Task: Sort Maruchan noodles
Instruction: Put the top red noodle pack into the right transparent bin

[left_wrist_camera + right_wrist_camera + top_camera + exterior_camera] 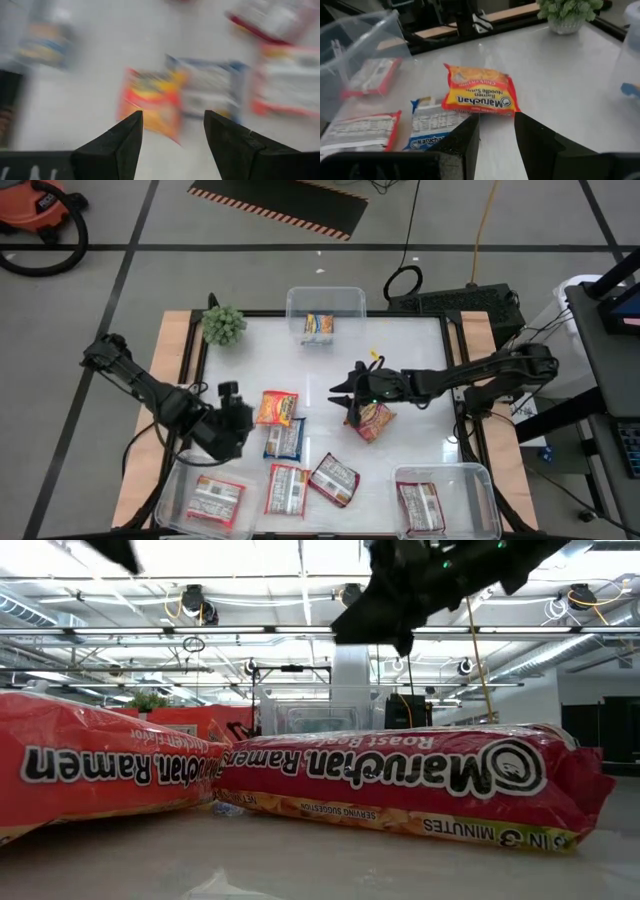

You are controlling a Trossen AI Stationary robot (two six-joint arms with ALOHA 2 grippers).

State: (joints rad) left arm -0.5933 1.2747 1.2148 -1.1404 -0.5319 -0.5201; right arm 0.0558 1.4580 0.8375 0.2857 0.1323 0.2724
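Two red crinkly Maruchan packets (pixel 410 775) fill the low view, printed side upside down, lying flat on the white worktop (pixel 420 360); they block most of what lies behind.

We list, from above:
- orange-yellow packet (pixel 277 408), flat, mid-worktop, with a blue-and-white packet (pixel 284 439) just beside it.
- two red-and-white packets (pixel 287 489) along the near edge, one tilted.
- red-and-orange packet (pixel 372 420) under the right gripper (pixel 352 408); its jaws stand partly apart, and they do not grip the packet.
- clear plastic tub (pixel 325 302) at the far edge, one yellow packet inside.
- clear tub (pixel 468 475) at the near right corner and another (pixel 180 480) at the near left, each holding one red-and-white packet.
- green bushy plant (pixel 224 325), far left corner.

Left gripper (pixel 236 420): beside the orange-yellow packet, jaws apart, nothing between them. Its wrist view is blurred; packets there show only as colour patches.
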